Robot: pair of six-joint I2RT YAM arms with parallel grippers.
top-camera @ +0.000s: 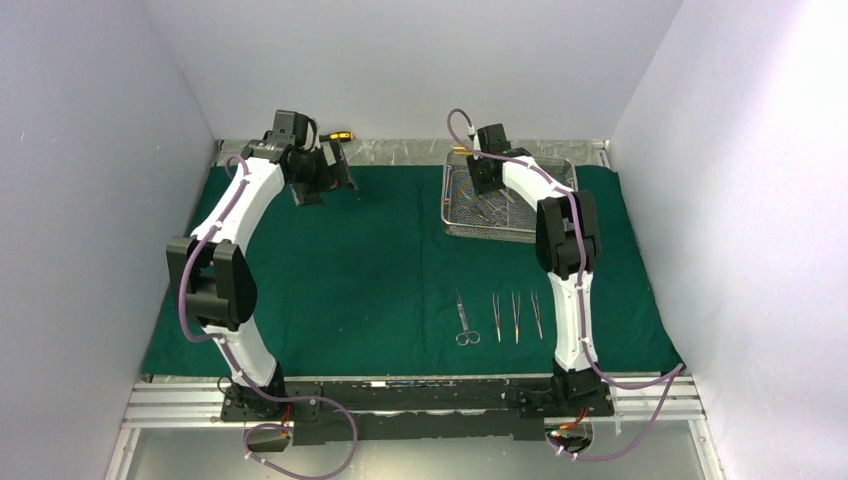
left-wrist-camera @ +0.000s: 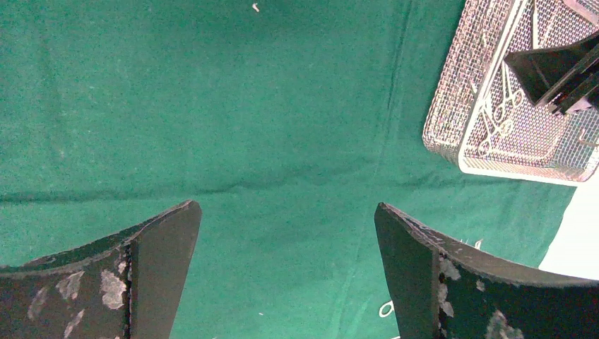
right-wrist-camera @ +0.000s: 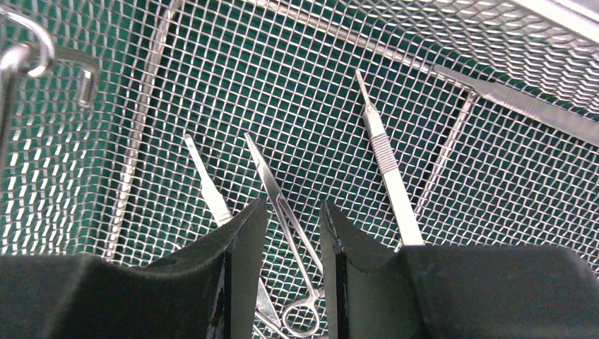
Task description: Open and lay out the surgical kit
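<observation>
Room: pale walls (top-camera: 420, 60) on three sides, closing in the table.
Surface: dark green cloth (top-camera: 330, 280) lying flat over nearly the whole table, with a few soft creases; metal rail (top-camera: 170, 405) along the near edge at 6 o'clock.
Tray: wire tray (top-camera: 490, 232) standing on the cloth at 1 o'clock, with several steel tools inside.
Laid out: at 5 o'clock on the cloth, a row of four tools, side by side and not touching; one scissors-shaped clamp (top-camera: 466, 322) and three tweezers (top-camera: 516, 318), all lying along the 12-to-6 line.
Right gripper (right-wrist-camera: 293, 212): low inside the tray, fingers apart only a little, one on each side of a ring-handled clamp (right-wrist-camera: 272, 185); cannot tell if the pads touch it.
Around it: scalpel handles (right-wrist-camera: 385, 159) flat on the mesh, at 10 and 2 o'clock from the fingertips.
Left gripper (left-wrist-camera: 286, 212): above bare cloth at 11 o'clock, fingers spread wide, nothing between them.
Screwdriver (top-camera: 340, 135): yellow and black, past the far edge of the cloth at 11 o'clock, just behind the left gripper.
</observation>
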